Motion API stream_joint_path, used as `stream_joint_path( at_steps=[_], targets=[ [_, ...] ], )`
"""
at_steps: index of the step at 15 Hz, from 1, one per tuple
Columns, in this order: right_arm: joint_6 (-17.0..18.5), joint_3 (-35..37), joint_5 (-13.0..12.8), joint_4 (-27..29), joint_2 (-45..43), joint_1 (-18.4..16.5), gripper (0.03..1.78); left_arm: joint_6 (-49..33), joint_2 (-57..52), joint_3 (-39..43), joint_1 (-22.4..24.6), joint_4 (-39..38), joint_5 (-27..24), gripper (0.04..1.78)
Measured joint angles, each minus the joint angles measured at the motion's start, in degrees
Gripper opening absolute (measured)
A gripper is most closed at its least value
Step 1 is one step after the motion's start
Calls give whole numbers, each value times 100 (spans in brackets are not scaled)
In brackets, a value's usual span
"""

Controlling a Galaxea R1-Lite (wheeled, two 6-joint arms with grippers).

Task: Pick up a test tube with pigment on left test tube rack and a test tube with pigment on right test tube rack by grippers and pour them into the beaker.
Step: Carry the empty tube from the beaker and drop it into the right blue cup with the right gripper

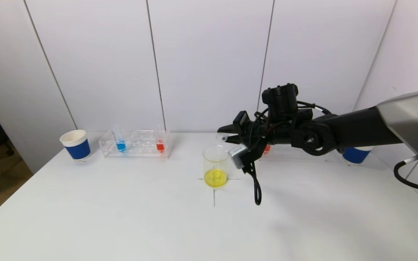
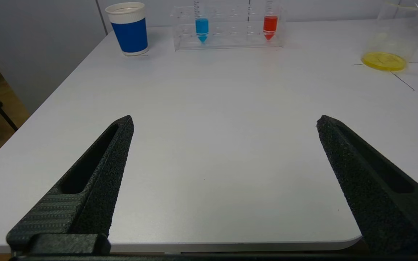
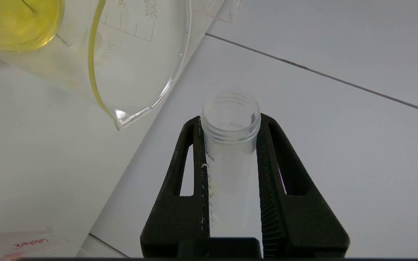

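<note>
Clamped in the right gripper [image 3: 230, 145], 1 drained test tube [image 3: 230, 119] lies tipped beside the beaker [image 1: 215, 166] (yellow liquid inside) for pouring; left gripper [image 2: 223, 123] waits wide open.

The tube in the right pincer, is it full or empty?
Empty: the test tube clamped in the right pincer looks clear, and yellow liquid sits in the beaker.

White panelled wall [image 1: 209, 61], white table [image 1: 122, 224]

Table [image 1: 122, 217] seen from above by head view; left wrist view low at near edge, facing far; beaker [image 1: 215, 166] shared, closest in right wrist view.
</note>
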Motion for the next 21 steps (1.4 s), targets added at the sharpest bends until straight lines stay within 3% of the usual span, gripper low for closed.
stream_joint_path(
  at_steps=[2, 12, 19, 21],
  targets=[
    [466, 2, 20, -63, -22, 0, 45, -2, 0, 0, 0, 0, -2, 176],
    [3644, 74, -33, -994, -357, -22, 45, -2, 0, 0, 0, 0, 0, 176],
    [6540, 102, -895, -1707, -644, -9, 45, 0, 0, 0, 0, 0, 0, 176],
    [7353, 100, -1245, -1729, -759, -9, 45, -2, 0, 0, 0, 0, -2, 176]
  ],
)
